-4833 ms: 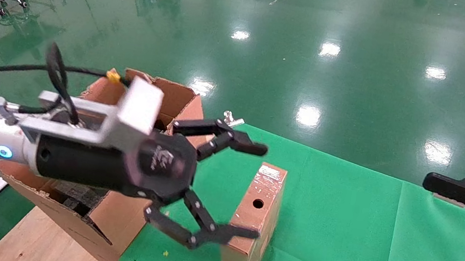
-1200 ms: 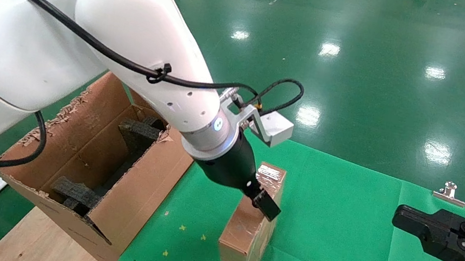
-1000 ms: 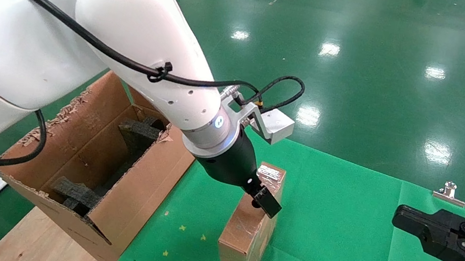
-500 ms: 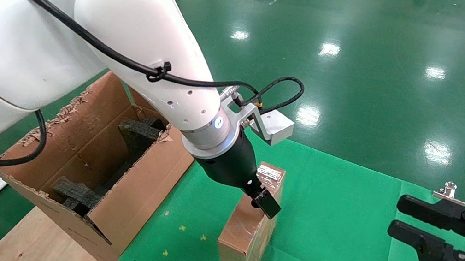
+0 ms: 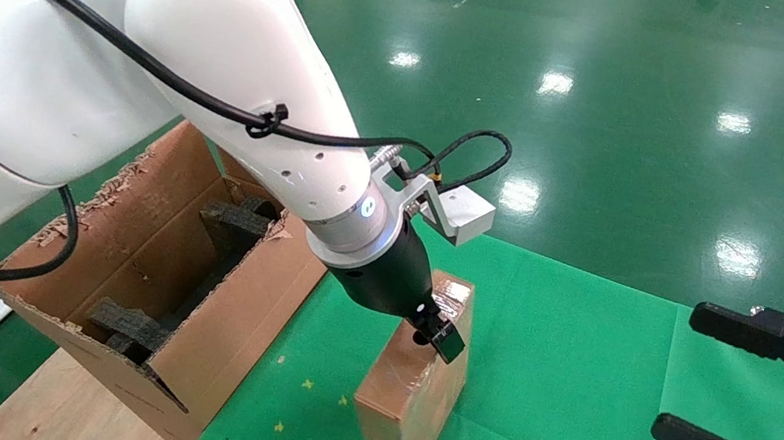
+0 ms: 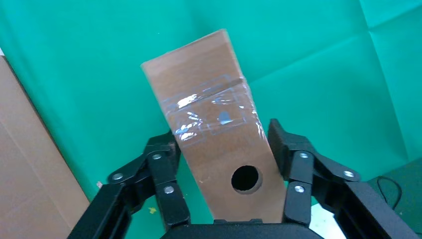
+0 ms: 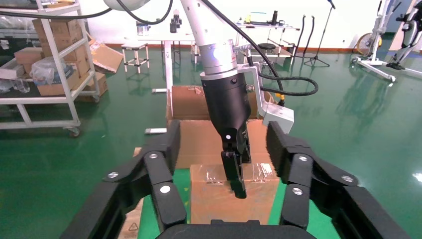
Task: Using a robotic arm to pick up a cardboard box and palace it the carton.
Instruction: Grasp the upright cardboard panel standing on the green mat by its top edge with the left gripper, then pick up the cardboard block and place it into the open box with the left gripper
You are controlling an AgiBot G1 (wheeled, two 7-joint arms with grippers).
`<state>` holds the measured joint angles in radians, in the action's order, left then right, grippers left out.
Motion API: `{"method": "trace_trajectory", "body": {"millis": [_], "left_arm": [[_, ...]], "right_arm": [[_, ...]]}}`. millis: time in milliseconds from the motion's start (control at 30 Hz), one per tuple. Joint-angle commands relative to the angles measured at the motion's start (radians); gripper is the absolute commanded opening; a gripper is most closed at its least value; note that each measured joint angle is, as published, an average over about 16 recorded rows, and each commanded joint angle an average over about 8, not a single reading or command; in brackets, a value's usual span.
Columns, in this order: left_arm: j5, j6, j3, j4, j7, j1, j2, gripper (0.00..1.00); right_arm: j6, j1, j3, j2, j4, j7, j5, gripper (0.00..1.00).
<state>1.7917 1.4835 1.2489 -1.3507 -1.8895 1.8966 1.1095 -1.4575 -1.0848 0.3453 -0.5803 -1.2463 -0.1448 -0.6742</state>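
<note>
Head view: left gripper [image 5: 438,335] on the robotic arm [image 5: 175,52] is closing on the top edge of the cardboard box [image 5: 411,396], coming down from above. One black finger [image 5: 449,345] shows on the near face; the other is hidden behind the box. The box stands on its narrow end on the green cloth [image 5: 572,374], tilted, top leaning away toward the arm. It sits just beside the carton [image 5: 183,344], not touching it as far as I can tell. Carton is on the robot's left, flaps torn and ragged, black foam blocks [image 5: 234,222] inside, resting partly on a wooden board [image 5: 71,409]. Right gripper [image 5: 727,391] hangs at the right edge over the cloth, fingers spread wide, holding nothing, well apart from the box.

Left wrist view: the left gripper's fingers [image 6: 164,174] are closing on both sides of the box, narrow edge facing the camera. Round hole [image 6: 247,179] in that edge sits between the fingers. Glossy tape [image 6: 209,109] crosses the edge farther out. Green cloth behind, a strip of carton wall at the side.

Right wrist view: right gripper's own fingers [image 7: 164,179] are spread, nothing between them. Beyond, the left gripper points straight down onto the box's broad face. Carton is behind the box. Shelves with cartons [image 7: 54,55] stand across the green floor [image 7: 348,119].
</note>
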Motion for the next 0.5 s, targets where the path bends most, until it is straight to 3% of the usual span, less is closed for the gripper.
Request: {"method": "trace_trajectory", "body": {"millis": [33,267,500], "left_arm": [[-0.003,0.003,0.000,0.003,-0.001,-0.001,0.003,0.00],[0.040,-0.063,-0.021,0.014,0.058,0.018,-0.055,0.00],[0.024,-0.187,-0.107,0.037,0.218,0.067,-0.234,0.00]], "right_arm": [[0.000,0.000,0.000,0.000,0.000,0.000,0.000,1.00],[0.000,0.000,0.000,0.000,0.000,0.000,0.000,1.00],[0.000,0.000,0.000,0.000,0.000,0.000,0.000,1.00]]}}
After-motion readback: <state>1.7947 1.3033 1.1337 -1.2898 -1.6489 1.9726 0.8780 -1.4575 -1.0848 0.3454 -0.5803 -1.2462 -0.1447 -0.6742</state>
